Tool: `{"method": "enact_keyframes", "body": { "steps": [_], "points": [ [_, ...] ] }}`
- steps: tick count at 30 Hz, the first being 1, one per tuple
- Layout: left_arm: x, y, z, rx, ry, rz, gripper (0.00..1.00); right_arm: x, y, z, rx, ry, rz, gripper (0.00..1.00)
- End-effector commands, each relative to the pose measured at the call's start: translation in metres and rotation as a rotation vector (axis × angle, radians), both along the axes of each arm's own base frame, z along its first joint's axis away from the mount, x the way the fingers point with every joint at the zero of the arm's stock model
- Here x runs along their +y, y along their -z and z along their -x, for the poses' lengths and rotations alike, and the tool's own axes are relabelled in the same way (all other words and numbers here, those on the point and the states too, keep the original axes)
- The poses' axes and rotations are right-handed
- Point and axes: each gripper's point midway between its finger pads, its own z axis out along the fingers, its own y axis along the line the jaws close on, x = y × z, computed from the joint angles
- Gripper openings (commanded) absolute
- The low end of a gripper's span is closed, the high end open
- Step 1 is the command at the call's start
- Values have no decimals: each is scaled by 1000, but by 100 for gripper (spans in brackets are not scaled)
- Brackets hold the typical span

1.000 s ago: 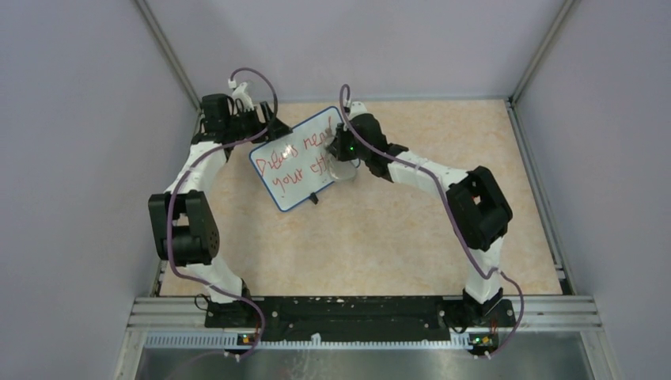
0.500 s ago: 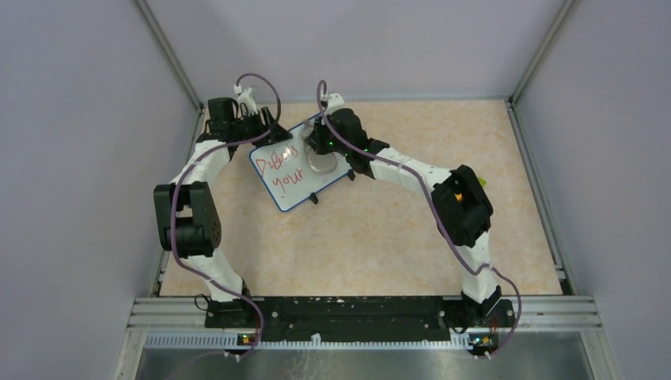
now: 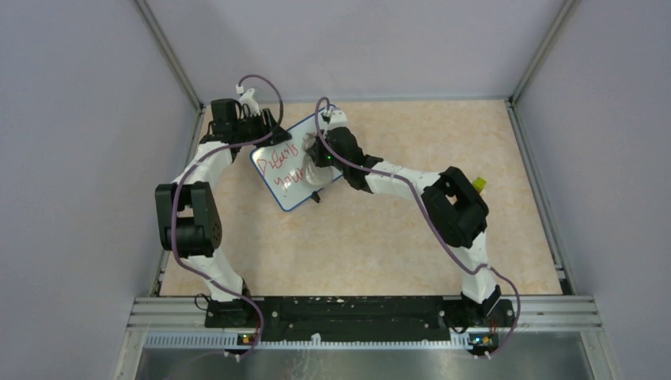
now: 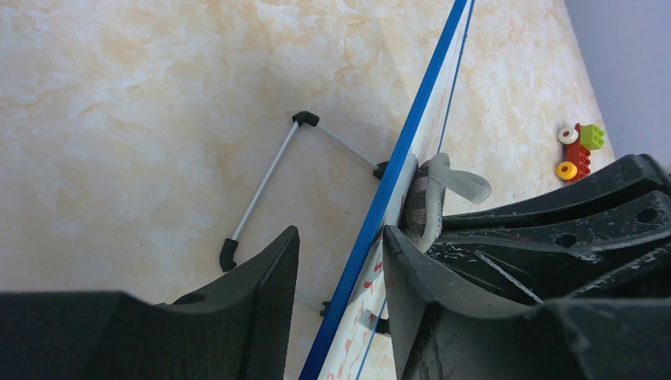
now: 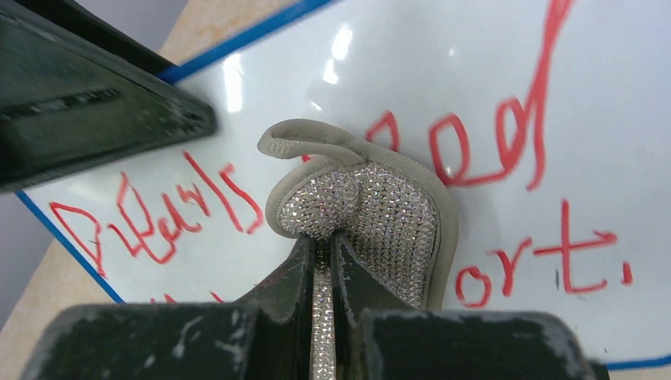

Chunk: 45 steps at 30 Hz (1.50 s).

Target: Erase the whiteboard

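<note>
Right gripper (image 5: 324, 245) clamps the grey eraser pad (image 5: 380, 206) onto the whiteboard (image 5: 475, 63) just beneath it, apparently mid-wipe; left gripper (image 4: 340, 237) straddles the board's rim, clamped on it. Next, likely, sweep the pad across red handwriting (image 5: 506, 134) either side.

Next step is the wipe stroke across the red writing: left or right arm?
Right. The right fingers are shut on the grey oval eraser pad, which lies against the red writing on the white blue-rimmed whiteboard. The left fingers straddle the board's blue edge, better suited to steadying it.
</note>
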Motion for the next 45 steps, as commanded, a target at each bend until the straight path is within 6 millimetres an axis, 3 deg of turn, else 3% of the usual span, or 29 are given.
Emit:
{"method": "enact_keyframes", "body": {
  "steps": [1,7,11,13,20,24,27,32,35,40,45],
  "points": [
    [-9,-15,7,-51,35,-5,42,-42,32,-6,78,119,-10,0],
    [-14,-16,9,-53,47,-8,41,-72,61,5,135,143,26,0],
    [-16,-17,10,-53,54,-6,39,-74,58,14,132,115,37,0],
    [-16,-18,11,-54,55,-6,38,-71,44,15,102,107,44,0],
    [-16,-18,11,-56,54,-9,37,-28,-44,7,-76,43,-14,0],
    [-15,-18,11,-55,53,-14,36,-8,-64,-9,-88,35,-51,0],
    [-15,-17,11,-52,52,-16,36,6,-63,-15,-75,20,-81,0],
    [-16,-17,12,-52,55,-14,36,27,-50,-14,-43,-24,-97,0],
    [-15,-17,12,-51,54,-15,36,32,-29,-9,-15,-43,-69,0],
    [-15,-18,12,-55,52,-18,35,6,23,1,76,0,-19,0],
    [-15,-19,12,-57,49,-20,35,-34,67,21,170,34,26,0]
  ]
}}
